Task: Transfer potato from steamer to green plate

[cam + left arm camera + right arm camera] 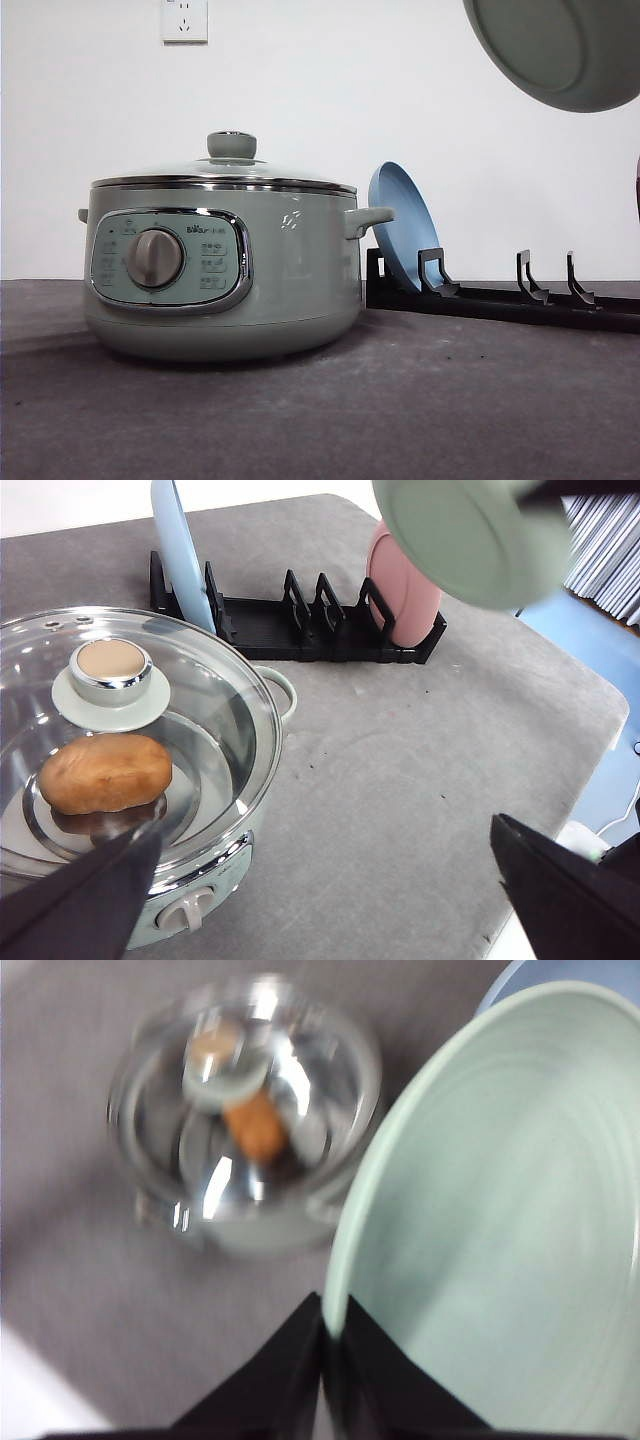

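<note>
We judge the step in hand to be fetching the green plate [500, 1220]; it hangs in the air, high above the tabletop [400, 400] to the right of the steamer [225, 270], and has not been set down; the right gripper [328, 1335] is pinched tight on its rim, one finger on each face of the plate. The potato [105, 772] lies inside the steamer, seen through the glass lid [130, 730], which sits closed on the pot; so the transfer itself has not begun. The left gripper [330, 880] hovers near the front of the steamer with its fingers spread wide and nothing between them. Next, we think, the plate needs a flat landing on bare tabletop beside the pot, clear of the black rack [300, 630] holding the blue plate [180, 550] and a pink plate [400, 595]; then the lid must come off by its knob [110, 670] before we can reach the potato.
</note>
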You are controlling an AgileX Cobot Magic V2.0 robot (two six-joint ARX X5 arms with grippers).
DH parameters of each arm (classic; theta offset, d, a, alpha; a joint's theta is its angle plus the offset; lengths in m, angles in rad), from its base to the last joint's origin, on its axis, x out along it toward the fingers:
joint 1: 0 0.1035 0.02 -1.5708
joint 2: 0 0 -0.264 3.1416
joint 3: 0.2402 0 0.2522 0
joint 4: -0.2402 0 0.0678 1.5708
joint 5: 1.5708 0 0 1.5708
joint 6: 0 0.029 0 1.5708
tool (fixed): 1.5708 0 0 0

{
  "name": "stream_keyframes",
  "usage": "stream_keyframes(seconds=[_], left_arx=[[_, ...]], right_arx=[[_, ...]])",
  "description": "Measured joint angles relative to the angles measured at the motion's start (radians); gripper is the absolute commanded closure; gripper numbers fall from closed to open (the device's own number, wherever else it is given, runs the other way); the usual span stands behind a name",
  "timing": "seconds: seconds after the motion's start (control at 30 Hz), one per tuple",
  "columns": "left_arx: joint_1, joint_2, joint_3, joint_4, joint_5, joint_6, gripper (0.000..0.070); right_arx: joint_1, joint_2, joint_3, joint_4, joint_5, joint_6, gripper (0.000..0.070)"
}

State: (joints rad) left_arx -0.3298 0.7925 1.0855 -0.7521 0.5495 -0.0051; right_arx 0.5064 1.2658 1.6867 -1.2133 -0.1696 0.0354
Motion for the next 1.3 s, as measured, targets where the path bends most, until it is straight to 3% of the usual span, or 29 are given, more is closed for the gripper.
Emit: stream_keyframes(seconds=[0.17,0.37,0.53,0.67,0.97,1.3], left_arx=[[0.0,0.0,0.0,0.0,0.0,0.0,0.0024],[0.0,0.0,0.0,-0.016,0.0,0.001,0.0024],[0.0,0.0,0.0,-0.03,0.0,0.007,0.0024],[0.0,0.0,0.0,-0.03,0.0,0.008,0.0024],[0.0,0.0,0.0,-0.03,0.0,0.008,0.0024],[0.0,0.0,0.0,-0.033,0.0,0.008,0.0024]], right_arx=[[0.202,-0.01,-0.038,-0.088,0.219,-0.011,0.0699],[0.442,-0.016,-0.175,-0.119,0.444,0.103,0.0699],[0.617,-0.016,-0.369,-0.094,0.521,0.236,0.0699],[0.708,-0.012,-0.527,0.014,0.525,0.324,0.0699],[0.74,0.074,-0.765,0.258,0.524,0.417,0.0699],[0.74,0.255,-0.795,0.39,0.585,0.419,0.0699]])
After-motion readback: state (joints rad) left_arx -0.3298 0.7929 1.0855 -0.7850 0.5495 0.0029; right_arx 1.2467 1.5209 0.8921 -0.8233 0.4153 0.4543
